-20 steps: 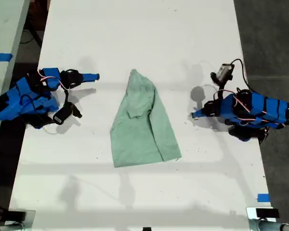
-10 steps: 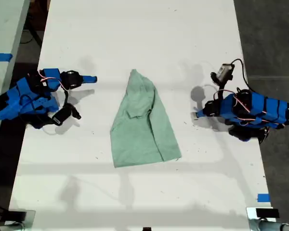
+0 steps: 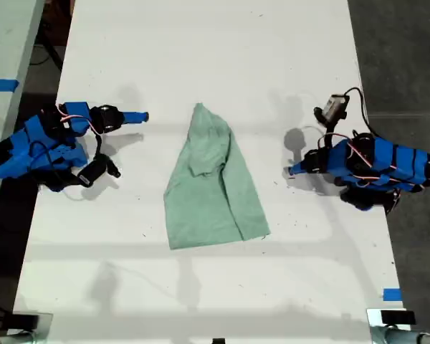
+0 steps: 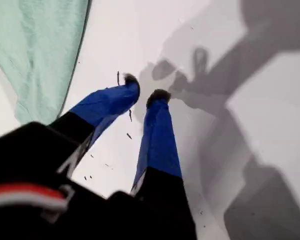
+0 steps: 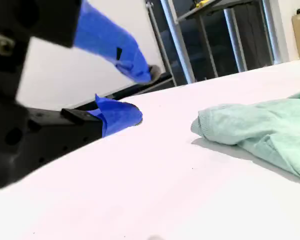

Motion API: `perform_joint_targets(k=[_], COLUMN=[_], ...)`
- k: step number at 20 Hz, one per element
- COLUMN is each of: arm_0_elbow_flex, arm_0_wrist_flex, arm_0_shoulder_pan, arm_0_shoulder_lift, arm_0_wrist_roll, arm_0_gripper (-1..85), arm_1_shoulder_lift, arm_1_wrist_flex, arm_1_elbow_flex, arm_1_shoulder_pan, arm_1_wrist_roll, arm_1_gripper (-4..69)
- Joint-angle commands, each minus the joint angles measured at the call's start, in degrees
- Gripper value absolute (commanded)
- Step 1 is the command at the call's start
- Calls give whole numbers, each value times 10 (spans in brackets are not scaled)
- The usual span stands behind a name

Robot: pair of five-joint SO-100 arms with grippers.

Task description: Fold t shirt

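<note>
White and long, the desk (image 3: pixel 201 43) carries the t shirt (image 3: pixel 211 186) about its middle, well clear of every edge. The shirt is already gathered into a narrow, creased wedge: the point is toward the desk's far edge in the exterior view and the broad hem toward the near edge. My second gripper (image 3: pixel 140 115) sits over the bare desk between the shirt's pointed end and the long edge at the exterior view's left, with its claw spread wide and empty. My first gripper (image 3: pixel 292 170) is low over the desk beside the shirt's other flank. Its claw is only narrowly parted, with nothing in it. Neither claw touches the cloth. I judge the fold part done and no grasp in hand. The next move likely calls for pinching an end of the wedge, probably the point or a hem corner, and carrying it over to halve the length. My first gripper would need to open wider for that. Dark floor surrounds the desk, a bit of blue tape (image 3: pixel 391 294) marks its near corner, and metal legs show in the second wrist view.
</note>
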Motion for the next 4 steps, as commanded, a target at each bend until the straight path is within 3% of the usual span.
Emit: perform_joint_targets(k=[1,3,4], arm_0_elbow_flex=[17,17,15], arm_0_wrist_flex=[-4,-5,-9], arm_0_shoulder_pan=[-8,-2,10], arm_0_shoulder_lift=[4,4,4], arm_0_wrist_roll=[-6,-3,5], arm_0_gripper=[148,-3,-3], arm_1_shoulder_lift=[5,5,5], arm_1_wrist_flex=[1,1,1], arm_1_elbow_flex=[15,15,15], arm_1_shoulder_pan=[2,3,4], arm_1_wrist_roll=[7,7,7], arm_1_gripper=[3,5,19])
